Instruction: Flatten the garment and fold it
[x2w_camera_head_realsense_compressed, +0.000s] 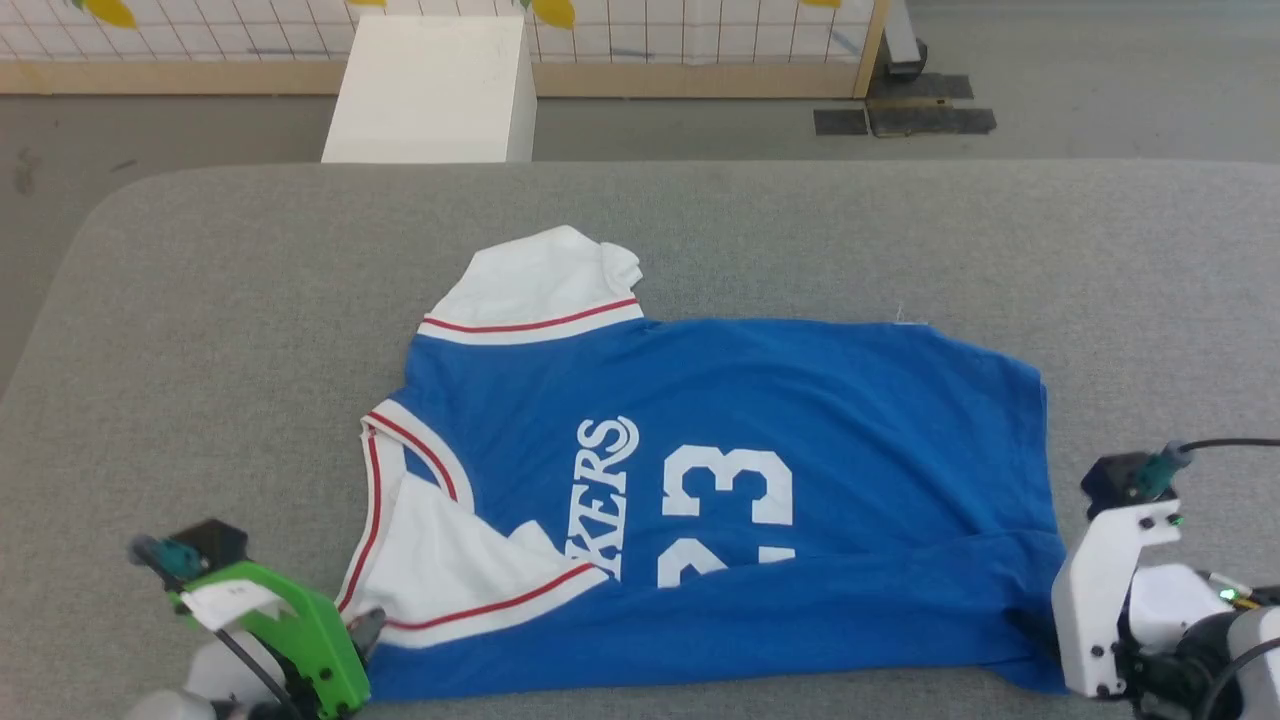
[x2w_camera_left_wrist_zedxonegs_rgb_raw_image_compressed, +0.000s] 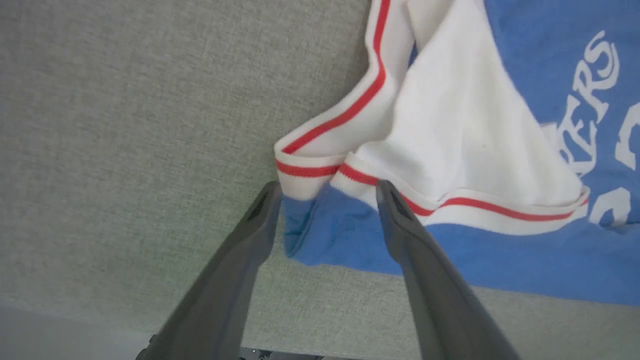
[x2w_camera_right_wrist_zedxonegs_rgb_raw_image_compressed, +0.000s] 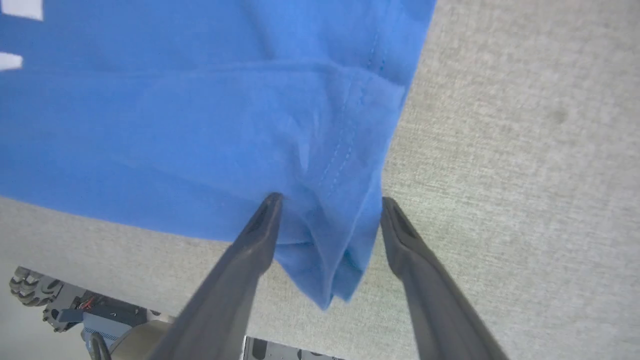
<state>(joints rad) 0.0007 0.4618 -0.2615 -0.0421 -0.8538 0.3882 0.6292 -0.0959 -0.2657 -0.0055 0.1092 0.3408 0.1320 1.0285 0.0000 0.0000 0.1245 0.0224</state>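
Note:
The garment (x2w_camera_head_realsense_compressed: 760, 400) is a bright blue jersey with white sleeves, red-and-white trim, white lettering and the number 23. It lies on the grey table (x2w_camera_head_realsense_compressed: 200, 330), collar to the left and hem to the right. Its near strip is folded up over the lower half of the number. My left gripper (x2w_camera_head_realsense_compressed: 362, 640) stands open at the near left corner; in the left wrist view its fingers (x2w_camera_left_wrist_zedxonegs_rgb_raw_image_compressed: 260, 220) straddle the blue corner (x2w_camera_left_wrist_zedxonegs_rgb_raw_image_compressed: 325, 230) under the sleeve trim. My right gripper (x2w_camera_head_realsense_compressed: 1048, 640) stands open at the near right corner, and the doubled hem corner (x2w_camera_right_wrist_zedxonegs_rgb_raw_image_compressed: 330, 240) lies loose between its fingers (x2w_camera_right_wrist_zedxonegs_rgb_raw_image_compressed: 400, 235).
A white box (x2w_camera_head_realsense_compressed: 430, 90) stands on the floor beyond the table's far edge, before a gridded wall panel (x2w_camera_head_realsense_compressed: 700, 40). Dark floor mats (x2w_camera_head_realsense_compressed: 905, 115) lie at the back right. The table's near edge runs just below both grippers, with my wheeled base (x2w_camera_right_wrist_zedxonegs_rgb_raw_image_compressed: 30, 292) beneath it.

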